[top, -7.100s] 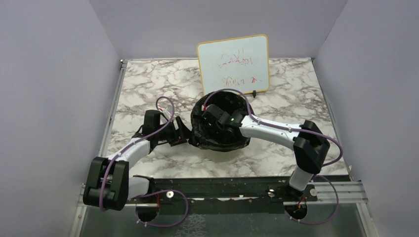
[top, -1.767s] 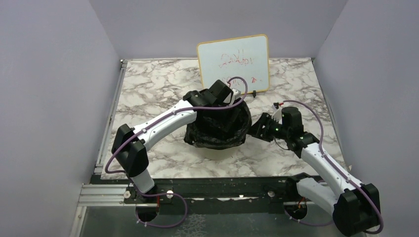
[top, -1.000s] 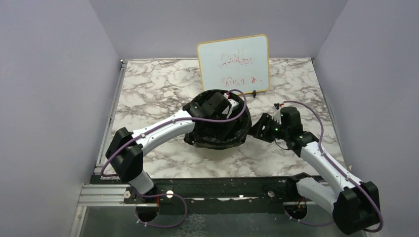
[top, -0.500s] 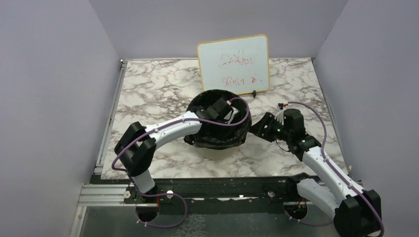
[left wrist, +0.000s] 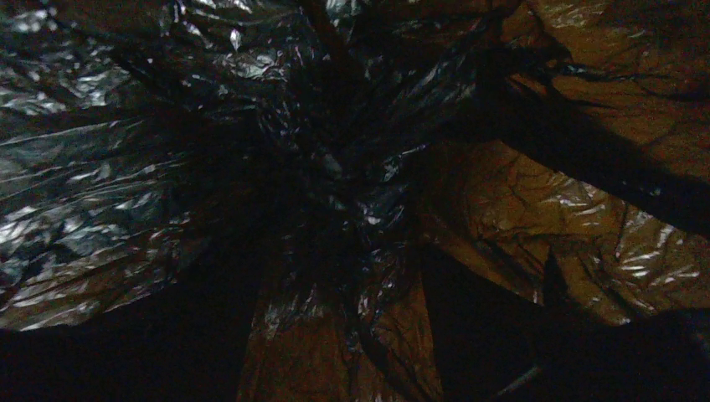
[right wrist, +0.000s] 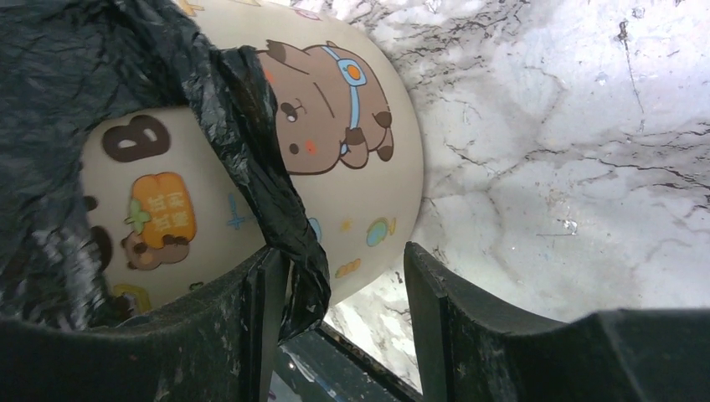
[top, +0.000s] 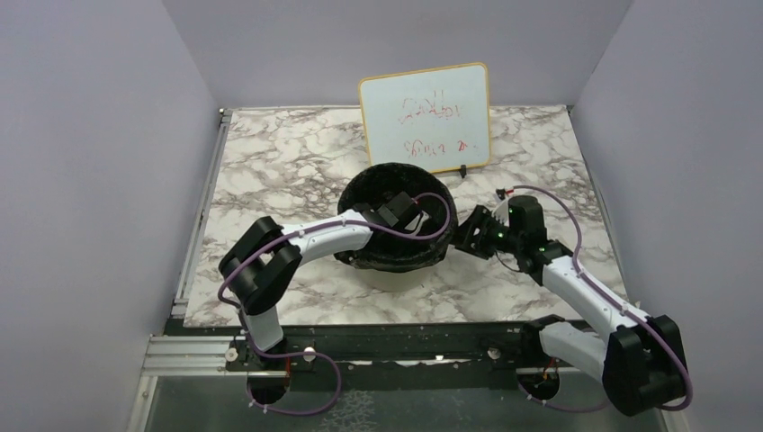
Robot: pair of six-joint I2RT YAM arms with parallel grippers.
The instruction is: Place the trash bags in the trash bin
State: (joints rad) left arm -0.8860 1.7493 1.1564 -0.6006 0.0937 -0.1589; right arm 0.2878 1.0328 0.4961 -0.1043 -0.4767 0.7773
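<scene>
At the middle of the marbled worktop (top: 270, 162), a crinkly black plastic trash bag (left wrist: 167, 167) lines the cream cylindrical plastic bin (right wrist: 381, 180) (cartoon stickers outside). The left end effector (top: 407, 209) is sunk inside it, and I cannot tell its opening; the right end effector (right wrist: 343, 255) stands wide at the bin's wall.

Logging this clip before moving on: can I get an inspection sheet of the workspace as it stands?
Surface: marble table, no spills seen.
Job's things: black trash bag lines the cream trash bin, edge draped over the rim.
Clutter: whiteboard behind the bin.
Grippers: left gripper inside the bin, jaws not discernible; right gripper open beside the bin, bag fold by one finger.
Cables: purple cables, one looping over the bin mouth.
Surroundings: lavender walls.
</scene>
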